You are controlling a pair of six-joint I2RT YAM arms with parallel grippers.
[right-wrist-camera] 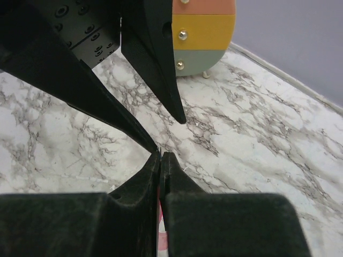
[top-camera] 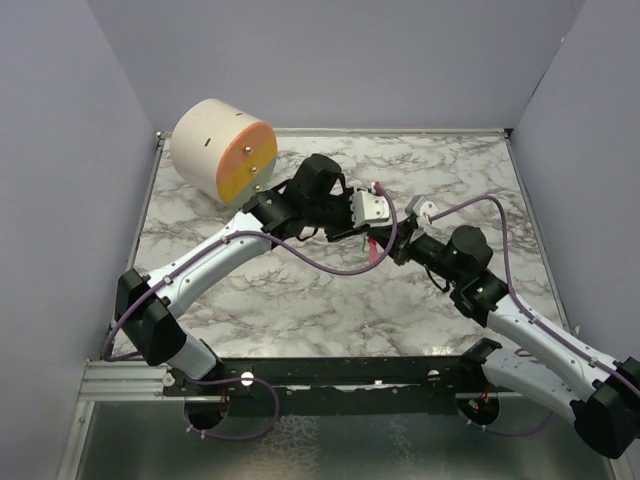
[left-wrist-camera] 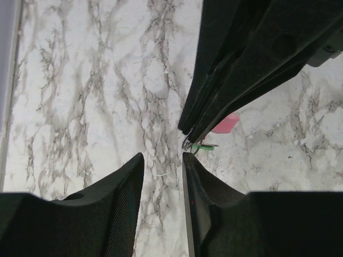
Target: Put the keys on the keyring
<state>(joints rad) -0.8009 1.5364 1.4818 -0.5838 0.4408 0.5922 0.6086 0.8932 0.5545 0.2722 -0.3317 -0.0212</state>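
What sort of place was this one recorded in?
Most likely a lab test booth for robots, not a home or workshop: a marble-patterned tabletop boxed in by plain lilac walls, with a left arm and a right arm fixed to a black rail at its near edge.

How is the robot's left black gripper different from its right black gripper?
The left black gripper has a gap between its fingers; the right black gripper is pressed shut. The left gripper holds nothing; the right gripper pinches the thin silvery metal keyring with its pink strip, the tiny green key at its tips. Both taper to points and face each other above the marble table.
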